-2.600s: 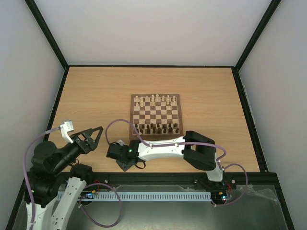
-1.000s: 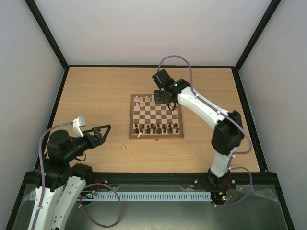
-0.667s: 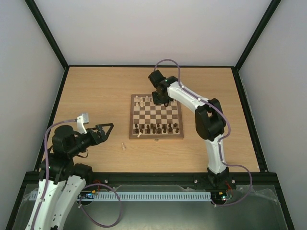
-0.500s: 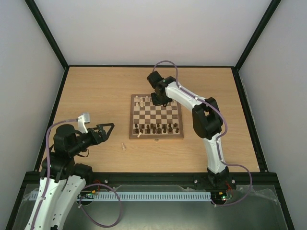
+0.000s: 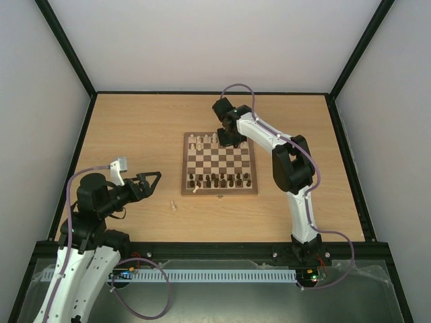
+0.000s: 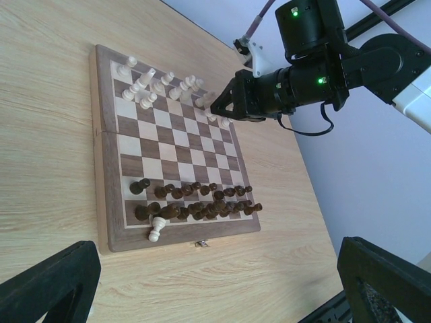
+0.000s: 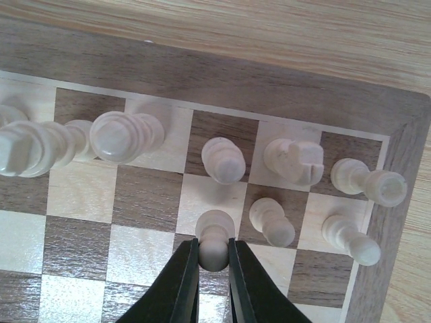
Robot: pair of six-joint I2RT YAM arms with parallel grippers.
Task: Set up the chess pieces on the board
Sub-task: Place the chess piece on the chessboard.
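- The left tool [image 5: 152,184] hangs over the near-left part of the tabletop [image 5: 128,134]. Its jaws are spread wide with nothing between them, and it is well apart from the board.
- A loose pale piece [image 5: 173,206] lies on the tabletop between that tool and the board's near-left corner. It is not yet placed.
- A toppled pale piece [image 6: 156,231] lies on its side on the board's near border, toward the left and just beside the dark rows. It also looks unplaced.
- The board [image 5: 219,163] lies flat in the middle of the tabletop with its clasp edge nearest the arms. Its middle rows are bare.
- The dark pieces [image 5: 219,180] fill the two near rows, and that side looks done, though each figure is too small to check.
- The pale pieces [image 6: 151,84] stand in the two far rows. The back row looks mostly filled, while the pawn row has bare squares just left of the right tool.
- The right tool [image 7: 213,245] is clenched on a pale pawn [image 7: 215,227] over the pawn row, third file from the far-right corner. I cannot tell whether the pawn's foot touches the square.
- My judgement is that the task is well along. This pawn, the two stray pieces and the pawn-row gaps remain.
- No box or tray shows in any view; the board alone carries the pieces.
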